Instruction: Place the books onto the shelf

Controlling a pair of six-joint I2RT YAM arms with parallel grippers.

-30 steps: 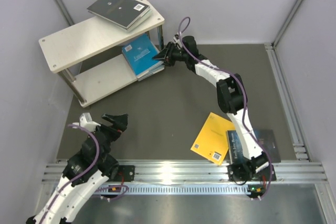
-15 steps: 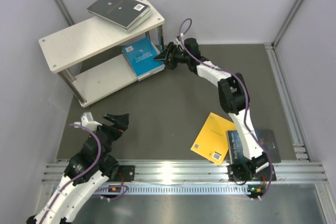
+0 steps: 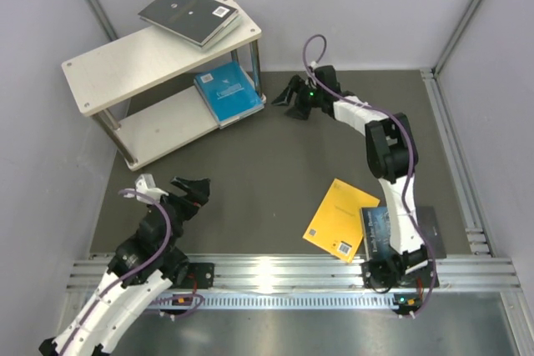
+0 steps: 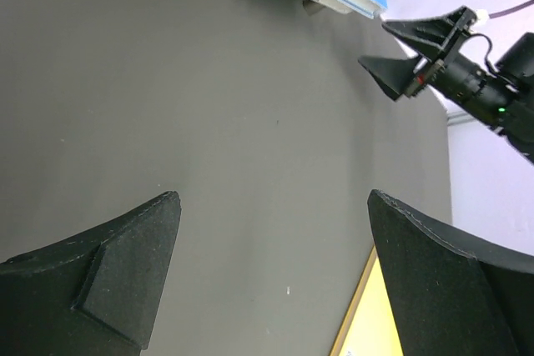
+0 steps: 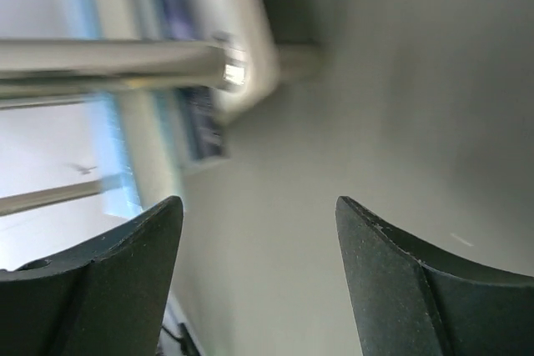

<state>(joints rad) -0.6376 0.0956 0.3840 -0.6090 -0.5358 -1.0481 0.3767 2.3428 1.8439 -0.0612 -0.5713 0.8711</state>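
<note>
Two books (one yellow) lie off the shelf.

Three camera views of one tabletop: one fixed overhead, one on each robot wrist.

The overhead camera sits high above the near edge and looks down from a distance over the whole dark grey table mat, taking in the pale wood two-tier shelf at the far left. The left wrist camera sits low, near the mat, and looks out between its own black fingers across the mat toward the shelf's corner and the right gripper; the overhead view covers that same stretch. The right wrist camera is very close to the shelf, facing its thin metal post; that picture is blurred.
</note>
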